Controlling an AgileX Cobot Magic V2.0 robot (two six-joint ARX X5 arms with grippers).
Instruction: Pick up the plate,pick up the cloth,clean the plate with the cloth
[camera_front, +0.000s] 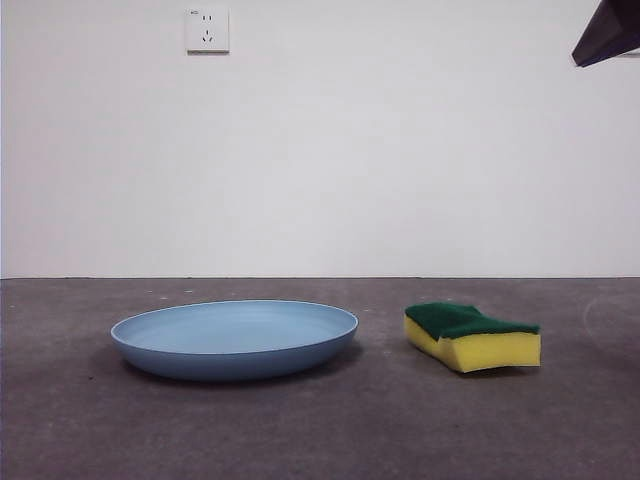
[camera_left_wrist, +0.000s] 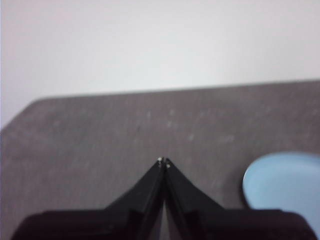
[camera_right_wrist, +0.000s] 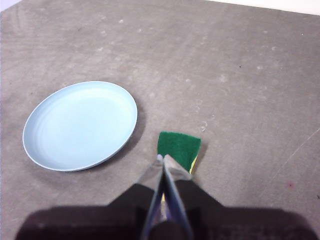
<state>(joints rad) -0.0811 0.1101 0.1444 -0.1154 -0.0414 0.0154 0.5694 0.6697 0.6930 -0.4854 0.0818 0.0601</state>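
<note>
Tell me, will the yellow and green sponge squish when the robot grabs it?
Probably yes. The sponge is mostly thick yellow foam, so it should dent under the jaws. It already looks a bit wavy, which suggests it bends easily. Foam like that is likely light, and it lies flat on the table, so it shouldn't roll.

I work in what looks like a plain lab or test room: a bare white wall (camera_front: 400, 140), one wall socket (camera_front: 207, 30), a grey table (camera_front: 320, 420).
</note>
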